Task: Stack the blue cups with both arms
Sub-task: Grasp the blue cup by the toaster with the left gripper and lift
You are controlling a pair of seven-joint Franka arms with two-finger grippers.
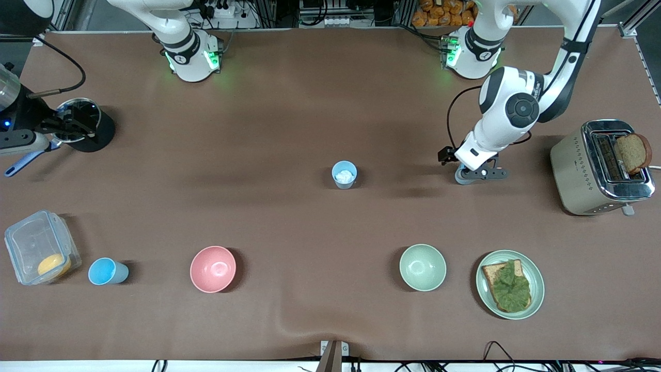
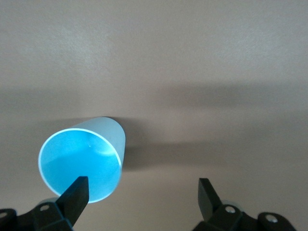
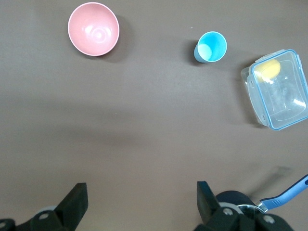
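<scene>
One blue cup (image 1: 344, 174), white inside, stands upright at the table's middle. A second blue cup (image 1: 106, 271) stands near the front camera at the right arm's end, between a clear box and the pink bowl; it also shows in the right wrist view (image 3: 211, 46). My left gripper (image 1: 472, 173) is open and empty, low over the table, apart from the middle cup toward the left arm's end. The left wrist view shows a blue cup (image 2: 82, 161) just ahead of one finger of the left gripper (image 2: 143, 182). My right gripper (image 1: 72, 125) is open and empty (image 3: 140, 185), over the black pot.
A pink bowl (image 1: 213, 268) and a pale green bowl (image 1: 422, 267) sit near the front camera. A plate (image 1: 534, 268) holds bread with lettuce. A toaster (image 1: 588, 170) holds a slice. A clear box (image 1: 41, 253), a black pot (image 1: 95, 134) and a blue-handled tool (image 1: 20, 163) sit at the right arm's end.
</scene>
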